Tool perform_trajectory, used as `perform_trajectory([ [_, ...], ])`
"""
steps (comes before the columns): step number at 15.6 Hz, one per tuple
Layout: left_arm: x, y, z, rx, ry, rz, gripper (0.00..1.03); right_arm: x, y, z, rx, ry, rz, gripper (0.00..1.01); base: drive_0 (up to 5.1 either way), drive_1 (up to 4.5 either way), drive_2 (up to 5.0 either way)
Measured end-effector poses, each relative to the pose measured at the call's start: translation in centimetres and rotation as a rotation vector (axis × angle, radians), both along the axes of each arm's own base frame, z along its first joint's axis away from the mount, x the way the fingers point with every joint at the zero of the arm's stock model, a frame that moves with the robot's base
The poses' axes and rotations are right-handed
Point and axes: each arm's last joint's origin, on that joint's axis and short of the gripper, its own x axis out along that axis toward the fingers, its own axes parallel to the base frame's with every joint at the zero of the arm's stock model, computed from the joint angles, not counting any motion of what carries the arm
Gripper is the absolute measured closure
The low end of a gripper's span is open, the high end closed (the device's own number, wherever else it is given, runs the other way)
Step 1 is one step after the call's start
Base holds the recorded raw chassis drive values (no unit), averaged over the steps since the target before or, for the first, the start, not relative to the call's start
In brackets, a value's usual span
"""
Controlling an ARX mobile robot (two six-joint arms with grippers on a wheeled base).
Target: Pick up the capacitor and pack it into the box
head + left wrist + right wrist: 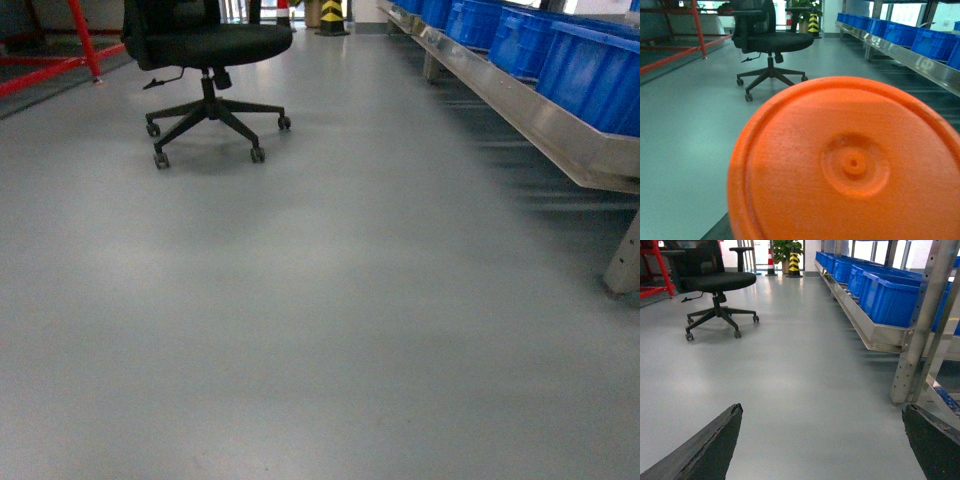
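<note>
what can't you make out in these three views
- Left end effector: left wrist view, hidden behind an orange disc filling the lower frame; open or shut cannot be told.
- Right end effector: right wrist view, only two dark fingertips show, cut off by the bottom edge.
- Pink box: in no view.
- Blue bins: head view, contents hidden by their walls.
- Office chair: head view, back cut off by the top edge.

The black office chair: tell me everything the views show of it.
The black office chair stands upright on the grey floor, apart from the steel rack of blue plastic bins on the other side of the aisle. It has a padded dark seat, a central column and a star base with spreading legs, each ending in a small caster. The left wrist view shows its backrest and an armrest; a lever sticks out under the seat. Nothing touches it but the floor, and no one sits in it.
</note>
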Motion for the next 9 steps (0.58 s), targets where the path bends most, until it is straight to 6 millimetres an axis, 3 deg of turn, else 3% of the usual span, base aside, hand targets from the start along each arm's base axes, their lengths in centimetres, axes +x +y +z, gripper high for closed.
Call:
perform_trajectory([
  [9, 0.0, 0.01, 0.01, 0.0, -0.002, 0.001, 0.59, 0.0, 0.0, 0.01, 0.0, -0.001, 0.0, 0.03, -4.9, 2.49, 2.5],
])
